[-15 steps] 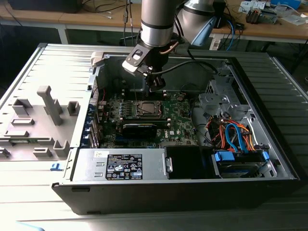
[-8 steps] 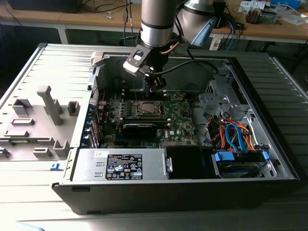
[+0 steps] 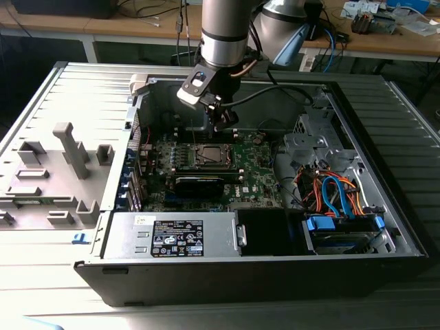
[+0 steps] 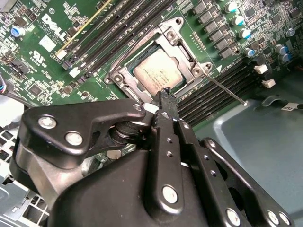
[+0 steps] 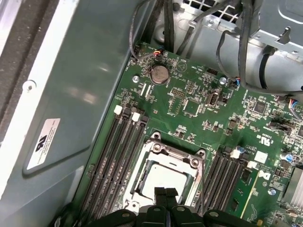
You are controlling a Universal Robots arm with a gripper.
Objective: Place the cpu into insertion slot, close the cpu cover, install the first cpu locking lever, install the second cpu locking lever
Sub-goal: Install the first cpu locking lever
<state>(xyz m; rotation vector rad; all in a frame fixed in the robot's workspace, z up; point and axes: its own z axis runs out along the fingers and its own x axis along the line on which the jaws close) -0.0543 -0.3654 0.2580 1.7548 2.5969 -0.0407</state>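
The end effector (image 4: 164, 97) is closed on nothing, its tips poised just over the near rim of the slot (image 4: 116, 78), apparently set to push rather than grasp. Just ahead of the tips the cpu (image 4: 155, 75) lies seated, and the cover (image 4: 182, 47) frames it, seemingly flat. A lever (image 4: 227, 90) juts free beside the tips.

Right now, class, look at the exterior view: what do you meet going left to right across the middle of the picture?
Grey fixtures → insertion slot → orange and blue cables.
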